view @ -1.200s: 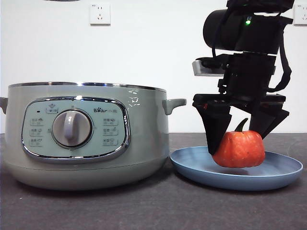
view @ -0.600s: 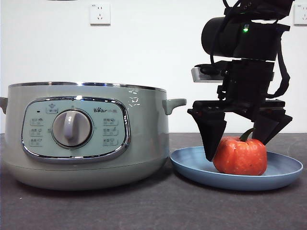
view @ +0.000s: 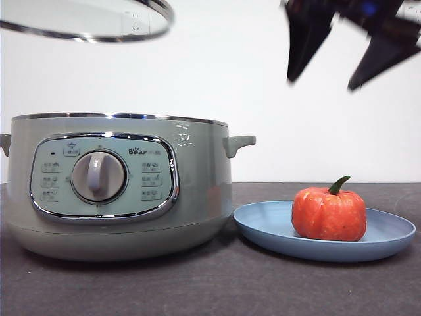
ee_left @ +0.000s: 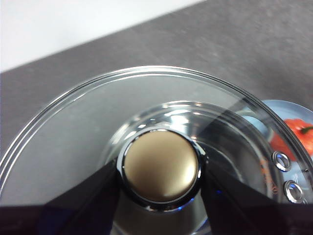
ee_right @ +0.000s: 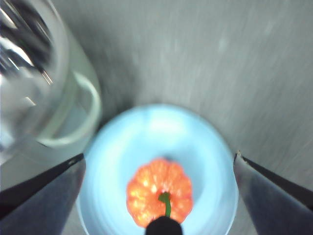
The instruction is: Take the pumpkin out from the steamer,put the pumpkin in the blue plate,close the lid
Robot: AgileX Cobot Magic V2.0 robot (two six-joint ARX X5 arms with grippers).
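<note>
The steamer (view: 118, 184) stands open on the dark table (view: 217, 283), its chrome rim bare and its control panel facing the front camera. Its lid (view: 85, 20) hangs in the air well above it, tilted slightly, with only its chrome edge and glass showing at the top of the front view.

The left gripper (ee_left: 159, 171) points at a slant over the middle of the lid, and its two black jaws are closed on the round knob (ee_left: 160, 169), one pressing on each side. Beyond the lid's glass edge, off to one side of this gripper, part of the blue plate (ee_left: 293, 110) shows.

The blue plate sits on the table just beside the steamer, directly below the right gripper (view: 345, 56). That gripper is raised high, near the top of the front view, fingers aimed down and blurred. Its jaws are spread wide apart and hold nothing; in the right wrist view they frame the whole plate between them.

The pumpkin (view: 329, 212) rests upright on the plate, stem up, far beneath the right gripper's fingertips and clear of them.
</note>
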